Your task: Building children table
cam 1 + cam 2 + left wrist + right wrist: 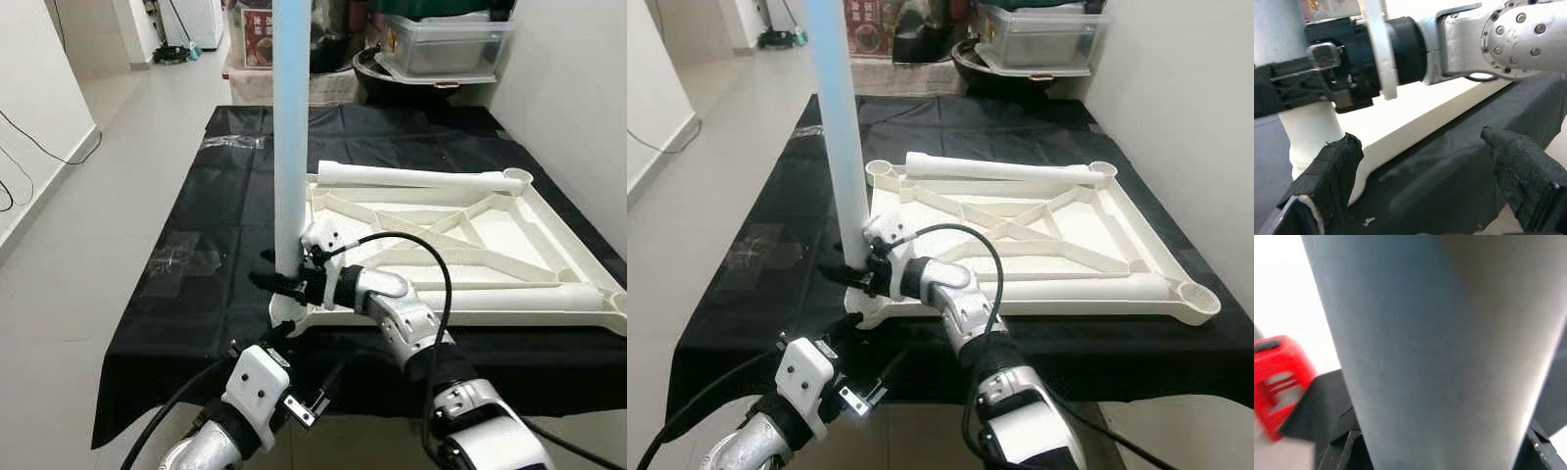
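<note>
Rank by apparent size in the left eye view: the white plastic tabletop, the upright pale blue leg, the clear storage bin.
1. White plastic tabletop, largest.
2. Upright pale blue leg, held at its base by the right pincer.
3. Clear storage bin, though farther off, so truly unsure.

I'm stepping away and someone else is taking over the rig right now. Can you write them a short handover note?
Right end effector: shut on the upright table leg, low down, at the near left corner socket of the upturned tabletop.
Left end effector: open, idle, below the tabletop's near edge.
Done: one leg stands in its socket; how firmly, can't tell.
Left: two loose legs lie on the tabletop. Corner sockets still empty.
</note>
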`<state>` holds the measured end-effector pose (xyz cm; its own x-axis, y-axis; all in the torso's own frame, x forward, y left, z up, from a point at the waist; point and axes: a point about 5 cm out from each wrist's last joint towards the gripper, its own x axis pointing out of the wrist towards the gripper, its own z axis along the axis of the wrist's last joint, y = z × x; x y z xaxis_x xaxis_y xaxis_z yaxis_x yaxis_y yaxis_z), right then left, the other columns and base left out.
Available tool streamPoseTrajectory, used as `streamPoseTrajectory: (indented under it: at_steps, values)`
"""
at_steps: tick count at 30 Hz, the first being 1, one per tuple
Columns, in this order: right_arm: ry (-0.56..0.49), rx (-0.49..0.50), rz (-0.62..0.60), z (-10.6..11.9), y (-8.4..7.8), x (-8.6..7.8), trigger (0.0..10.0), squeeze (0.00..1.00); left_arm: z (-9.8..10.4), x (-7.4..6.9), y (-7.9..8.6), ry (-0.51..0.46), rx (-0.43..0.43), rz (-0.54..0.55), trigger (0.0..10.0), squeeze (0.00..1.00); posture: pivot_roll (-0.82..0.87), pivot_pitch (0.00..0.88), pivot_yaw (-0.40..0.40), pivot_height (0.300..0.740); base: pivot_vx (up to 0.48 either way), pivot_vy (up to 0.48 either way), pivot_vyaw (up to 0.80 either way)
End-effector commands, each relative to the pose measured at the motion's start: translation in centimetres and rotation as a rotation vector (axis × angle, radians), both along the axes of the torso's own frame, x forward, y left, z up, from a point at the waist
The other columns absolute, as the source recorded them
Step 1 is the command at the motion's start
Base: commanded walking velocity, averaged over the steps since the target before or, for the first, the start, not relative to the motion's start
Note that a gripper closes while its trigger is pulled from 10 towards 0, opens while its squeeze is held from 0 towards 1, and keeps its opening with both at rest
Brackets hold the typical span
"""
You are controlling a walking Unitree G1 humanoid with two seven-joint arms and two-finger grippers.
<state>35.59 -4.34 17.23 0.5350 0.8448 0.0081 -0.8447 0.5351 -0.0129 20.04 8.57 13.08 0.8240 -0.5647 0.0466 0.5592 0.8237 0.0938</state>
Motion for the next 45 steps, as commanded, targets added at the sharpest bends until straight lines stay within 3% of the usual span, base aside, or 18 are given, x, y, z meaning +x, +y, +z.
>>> streamPoseTrajectory:
  at_steps: [1,2,4,6,11,17,18,19,20,25,26,28,29,31,34,35,39,45]
  values:
    - [0.036,0.051,-0.163,-0.4,-1.2,0.7,0.0,0.0,-0.1,-0.2,-0.1,0.0,0.007,-0.005,10.0,0.0,0.14,0.073,-0.045,0.74,0.0,0.0,0.0]
    - [0.036,0.051,-0.163,-0.4,-1.2,0.7,0.0,0.0,-0.1,-0.2,-0.1,0.0,0.007,-0.005,10.0,0.0,0.14,0.073,-0.045,0.74,0.0,0.0,0.0]
    - [-0.006,0.084,-0.581,-0.2,-3.2,1.3,0.0,0.0,-0.2,-0.2,-0.1,0.003,0.006,-0.007,10.0,0.0,0.13,0.073,-0.046,0.74,0.0,0.0,0.0]
    - [-0.014,0.105,-0.891,-0.4,-4.7,0.4,0.0,0.0,-0.2,-0.1,-0.1,0.004,0.006,-0.008,10.0,0.0,0.13,0.075,-0.046,0.74,0.0,0.0,0.0]
    - [0.045,0.154,-1.103,-0.9,-5.0,-1.6,0.0,0.0,-0.2,-0.1,0.0,0.003,0.008,-0.006,10.0,0.0,0.14,0.079,-0.045,0.74,0.0,0.0,0.0]
    - [0.149,0.222,-1.185,-1.3,-3.5,-2.3,0.0,0.0,-0.2,0.0,-0.1,0.003,0.009,-0.007,10.0,0.0,0.14,0.082,-0.045,0.74,0.0,0.0,0.0]
    - [0.147,0.219,-1.132,-1.3,-2.9,-2.2,10.0,0.0,-0.2,0.0,-0.1,0.003,0.009,-0.007,10.0,0.0,0.14,0.084,-0.046,0.74,0.0,0.0,0.0]
    - [0.144,0.214,-1.101,-1.2,-2.5,-2.2,10.0,0.0,-0.2,0.0,-0.1,0.003,0.008,-0.007,10.0,0.0,0.14,0.084,-0.046,0.74,0.0,0.0,0.0]
    - [0.142,0.229,-1.052,-1.2,-2.0,-2.2,10.0,1.0,-0.2,0.0,-0.1,0.003,0.008,-0.007,10.0,0.0,0.14,0.086,-0.043,0.74,0.0,0.0,0.0]
    - [0.103,0.263,-0.978,-0.8,-1.3,-2.4,10.0,1.0,-0.2,0.0,-0.1,0.005,0.009,-0.006,10.0,0.0,0.13,0.087,-0.045,0.74,0.0,0.0,0.0]
    - [0.099,0.264,-0.97,-0.8,-1.3,-2.4,10.0,0.5,-0.2,0.0,-0.1,0.005,0.008,-0.006,10.0,0.0,0.13,0.088,-0.045,0.74,0.0,0.0,0.0]
    - [0.1,0.264,-0.964,-0.8,-1.4,-2.4,10.0,0.5,-0.2,0.0,-0.1,0.005,0.008,-0.006,10.0,0.0,0.13,0.088,-0.045,0.74,0.0,0.0,0.0]
    - [0.09,0.287,-0.917,-0.7,-1.5,-2.3,10.0,0.0,-0.2,0.1,-0.1,0.005,0.008,-0.006,10.0,0.0,0.13,0.088,-0.043,0.74,0.0,0.0,0.0]
    - [0.081,0.304,-0.883,-0.6,-1.6,-2.2,10.0,0.0,-0.2,0.1,-0.1,0.005,0.008,-0.007,10.0,0.0,0.13,0.088,-0.043,0.74,0.0,0.0,0.0]
    - [0.096,0.32,-0.658,-0.9,-2.2,-1.6,10.0,0.0,-0.2,0.1,-0.1,0.005,0.008,-0.006,10.0,0.0,0.13,0.088,-0.045,0.74,0.0,0.0,0.0]
    - [0.096,0.32,-0.658,-0.9,-2.2,-1.6,10.0,0.0,-0.2,0.1,-0.1,0.005,0.008,-0.006,10.0,0.0,0.13,0.088,-0.045,0.74,0.0,0.0,0.0]
    - [0.143,0.238,-0.192,-1.2,-4.6,-1.0,10.0,0.0,-0.2,0.2,-0.1,0.004,0.006,-0.006,10.0,0.0,0.14,0.088,-0.042,0.74,0.0,0.0,0.0]
    - [0.145,0.186,-0.071,-0.7,-5.7,-0.6,10.0,0.0,-0.1,0.2,-0.1,0.003,0.006,-0.004,10.0,0.0,0.14,0.09,-0.042,0.74,0.0,0.0,0.0]
